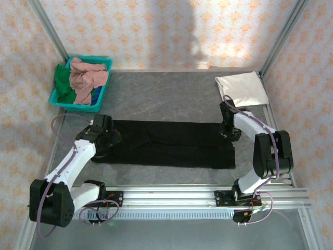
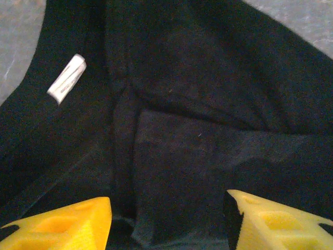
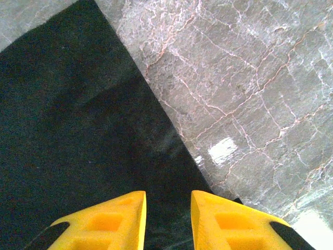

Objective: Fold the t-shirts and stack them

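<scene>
A large black t-shirt (image 1: 166,145) lies as a long flat strip across the middle of the table. My left gripper (image 1: 107,136) is over its left end, open, with the yellow fingers (image 2: 67,224) wide apart above wrinkled black cloth (image 2: 187,135) and a white label (image 2: 66,78). My right gripper (image 1: 229,130) hovers at the strip's right end, its jaws parted a little above the black cloth's edge (image 3: 78,130), holding nothing. A folded cream-white t-shirt (image 1: 242,88) rests at the back right. Pink (image 1: 88,78), green (image 1: 63,83) and blue (image 1: 97,95) t-shirts are heaped in the basket.
The teal plastic basket (image 1: 58,101) stands at the back left corner. Grey marbled tabletop (image 3: 250,94) shows right of the black cloth. Metal rails (image 1: 171,195) run along the near edge, and frame posts border both sides.
</scene>
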Controlling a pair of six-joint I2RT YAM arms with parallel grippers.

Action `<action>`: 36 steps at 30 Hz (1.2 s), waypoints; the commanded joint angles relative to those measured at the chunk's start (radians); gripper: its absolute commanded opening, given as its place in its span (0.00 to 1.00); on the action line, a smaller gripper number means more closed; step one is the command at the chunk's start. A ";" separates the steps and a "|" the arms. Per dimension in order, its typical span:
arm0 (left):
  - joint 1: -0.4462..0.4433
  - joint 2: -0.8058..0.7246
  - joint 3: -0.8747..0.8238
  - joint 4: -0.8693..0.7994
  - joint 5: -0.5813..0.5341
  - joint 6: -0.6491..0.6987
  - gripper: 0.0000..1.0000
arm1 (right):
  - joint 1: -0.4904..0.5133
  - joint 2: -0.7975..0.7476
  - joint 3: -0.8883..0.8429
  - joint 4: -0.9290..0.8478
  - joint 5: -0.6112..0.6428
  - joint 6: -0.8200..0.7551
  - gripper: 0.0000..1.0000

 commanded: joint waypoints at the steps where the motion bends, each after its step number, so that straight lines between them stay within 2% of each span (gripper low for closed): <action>1: -0.018 0.090 0.081 0.017 0.042 0.038 0.61 | -0.004 -0.008 -0.018 0.046 -0.004 0.017 0.28; 3: -0.074 0.168 0.136 0.031 0.044 0.045 0.63 | -0.004 0.028 -0.021 0.059 -0.015 0.020 0.27; 8: -0.255 0.375 0.302 -0.012 -0.031 0.097 0.67 | -0.010 0.110 -0.024 0.069 0.044 0.034 0.24; 14: -0.319 0.481 0.332 -0.038 0.009 0.138 0.65 | -0.024 0.173 0.031 0.066 0.046 0.042 0.24; 18: -0.361 0.467 0.304 -0.072 0.026 0.154 0.46 | -0.024 0.205 0.097 0.034 0.074 0.029 0.24; 20: -0.377 0.442 0.274 -0.077 0.046 0.140 0.23 | -0.028 0.216 0.133 0.017 0.095 0.019 0.24; 23: -0.402 0.390 0.238 -0.089 0.054 0.105 0.04 | -0.031 0.226 0.176 -0.003 0.111 0.008 0.24; 24: -0.412 0.370 0.219 -0.075 0.073 0.095 0.01 | -0.035 0.226 0.186 -0.005 0.113 0.006 0.24; 27: -0.438 0.324 0.178 -0.062 0.118 0.064 0.00 | -0.038 0.227 0.225 -0.021 0.113 0.000 0.24; 28: -0.441 0.309 0.170 -0.061 0.109 0.058 0.01 | -0.038 0.223 0.235 -0.021 0.112 -0.001 0.24; 29: -0.440 0.294 0.166 -0.062 0.085 0.051 0.10 | -0.038 0.218 0.239 -0.012 0.102 -0.002 0.24; 32: -0.410 0.317 0.223 -0.098 -0.015 0.045 0.55 | -0.038 0.208 0.240 0.021 0.051 -0.009 0.26; 33: -0.386 0.349 0.253 -0.108 -0.043 0.047 0.61 | -0.038 0.212 0.242 0.025 0.041 -0.012 0.26; 36: -0.307 0.473 0.336 -0.107 -0.058 0.059 0.62 | -0.038 0.223 0.245 0.027 0.038 -0.005 0.26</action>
